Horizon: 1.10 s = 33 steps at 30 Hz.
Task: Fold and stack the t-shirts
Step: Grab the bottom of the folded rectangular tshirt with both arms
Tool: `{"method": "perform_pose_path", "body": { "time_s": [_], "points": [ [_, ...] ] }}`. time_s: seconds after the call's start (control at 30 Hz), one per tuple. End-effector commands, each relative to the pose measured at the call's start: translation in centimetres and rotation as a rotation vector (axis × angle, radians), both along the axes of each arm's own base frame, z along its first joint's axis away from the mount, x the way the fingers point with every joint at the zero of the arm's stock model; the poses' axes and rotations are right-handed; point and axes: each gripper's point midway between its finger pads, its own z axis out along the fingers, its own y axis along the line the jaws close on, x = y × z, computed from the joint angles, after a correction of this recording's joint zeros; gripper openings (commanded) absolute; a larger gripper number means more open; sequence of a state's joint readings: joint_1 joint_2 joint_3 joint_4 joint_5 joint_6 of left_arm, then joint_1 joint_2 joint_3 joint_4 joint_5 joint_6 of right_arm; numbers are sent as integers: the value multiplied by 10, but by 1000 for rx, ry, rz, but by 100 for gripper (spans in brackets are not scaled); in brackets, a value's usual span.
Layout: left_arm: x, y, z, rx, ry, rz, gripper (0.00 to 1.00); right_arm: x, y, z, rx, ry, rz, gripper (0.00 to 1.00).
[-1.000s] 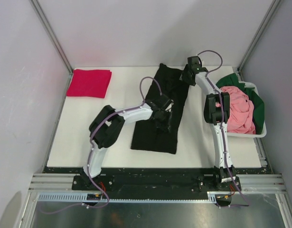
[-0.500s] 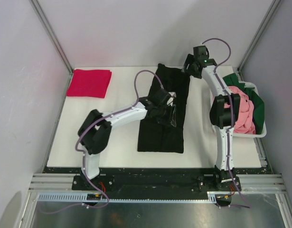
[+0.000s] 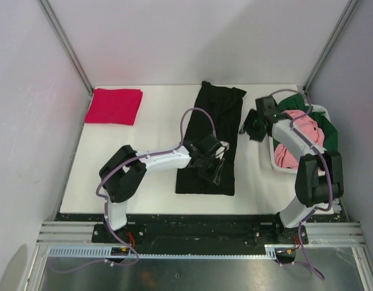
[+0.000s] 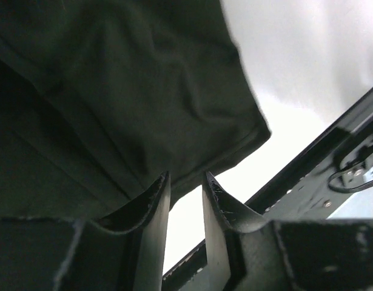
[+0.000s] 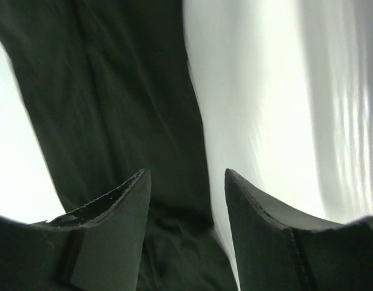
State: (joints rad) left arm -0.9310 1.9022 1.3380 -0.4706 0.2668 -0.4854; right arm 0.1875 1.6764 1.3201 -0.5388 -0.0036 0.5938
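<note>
Holds nothing in the left tool [image 4: 186, 180]: fingers [image 4: 151, 209] parted by only a narrow slit, pale worktop [image 4: 307, 79] showing through it, tips poised just over the near corner of the black t-shirt [image 4: 131, 91]. Holds nothing in the right tool [image 5: 186, 176] either: fingers [image 5: 113, 209] set well apart, hanging above the shirt's right edge where dark cloth meets white surface.

From above, places the left tool [image 3: 213, 163] over the near right part of the black t-shirt [image 3: 219, 109] and the right tool [image 3: 250, 128] just beside its right edge, between shirt and white basket [image 3: 283, 171]. Shows the shirt as a long narrow strip running away from the arms across the middle of the worktop [image 3: 107, 139]. Reads as sides turned in, with the end-to-end fold not yet made. Shows the crimson t-shirt [image 3: 114, 106] folded square at the far left, well apart. Leaves the pink t-shirt [image 3: 316, 129] and dark green t-shirt [image 3: 293, 102] heaped in the basket.

Looks like mid-fold on the second of four shirts. Calls next for bringing both tools to the near hem, one per corner. Then for lowering until the fingers straddle the edge, closing on every layer and carrying the hem toward the far end. Risks pinching the top layer alone.
</note>
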Motion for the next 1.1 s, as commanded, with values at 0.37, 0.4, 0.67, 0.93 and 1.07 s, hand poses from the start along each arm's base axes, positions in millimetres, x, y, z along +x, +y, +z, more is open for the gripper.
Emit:
{"method": "perform_pose_path", "body": {
  "time_s": [0.37, 0.4, 0.67, 0.93, 1.07],
  "points": [
    [-50, 63, -28, 104, 31, -70, 26, -196, 39, -53, 110, 163, 134, 54],
    [-50, 62, -23, 93, 23, -70, 26, -205, 41, -56, 118, 174, 140, 54],
    [-52, 55, 20, -18, -23, -84, 37, -256, 75, -79, 217, 273, 180, 53],
    [-15, 106, 43, -34, -108, 147, 45, -271, 89, -98, 327, 316, 102, 50],
    [7, 152, 35, -4, -118, 326, 45, -273, 88, -103, 353, 320, 45, 50]
  ]
}}
